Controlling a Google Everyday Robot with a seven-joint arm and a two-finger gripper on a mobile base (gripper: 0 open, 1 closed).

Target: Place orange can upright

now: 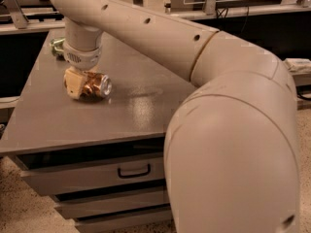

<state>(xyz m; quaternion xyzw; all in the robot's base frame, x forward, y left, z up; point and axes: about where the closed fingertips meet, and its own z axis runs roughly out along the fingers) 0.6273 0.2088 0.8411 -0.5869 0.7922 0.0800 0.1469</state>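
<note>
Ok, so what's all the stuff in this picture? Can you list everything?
orange can: one, orange-gold with a silver end, lying on its side on the left part of the table.
green can: one, green, back left of the table, partly hidden behind the arm.
table: one, grey top, middle of the view.
drawers: at least two, grey, stacked under the table top; the top one has a dark handle.
arm: one, beige, reaching from the right foreground across the table.
gripper: one, cream, down at the table top, right at the orange can.
</note>
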